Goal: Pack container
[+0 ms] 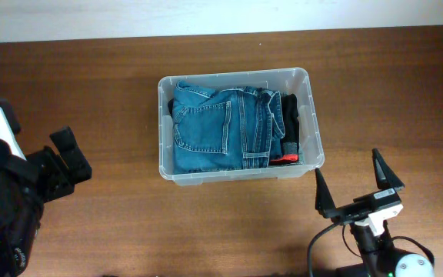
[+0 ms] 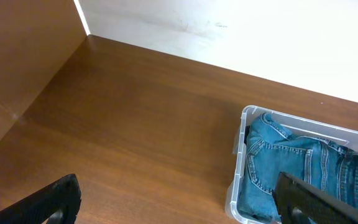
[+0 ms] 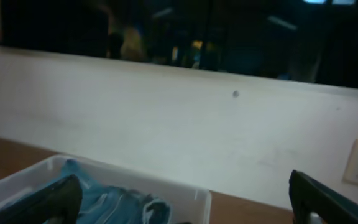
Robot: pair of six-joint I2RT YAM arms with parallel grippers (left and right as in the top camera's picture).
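One brown wooden table (image 1: pixel 91 92) is carrying everything in view, with a white wall (image 2: pixel 260 37) running along its far edge. One container (image 1: pixel 237 75), clear plastic, is sitting near the table's middle, between the two arms and nearer the right one. One pair of folded blue jeans (image 1: pixel 218 131) is filling most of it. One black garment (image 1: pixel 291 123) is lying squeezed between the jeans and the container's right wall, a red strip (image 1: pixel 283 158) showing at its near end. The left gripper (image 1: pixel 69 158) is hovering well apart from the container's left side, jaws spread wide and holding nothing. The right gripper (image 1: pixel 348 171) is hovering near the container's near right corner, jaws likewise parted and empty. Judged risks: the right gripper, being so near, could be knocking the corner and sliding the light container. A finger pressing the clothes flat could be snagging a jeans pocket and dragging the fold out on withdrawal. Nothing is standing between either gripper and the contents except the container's own rim.
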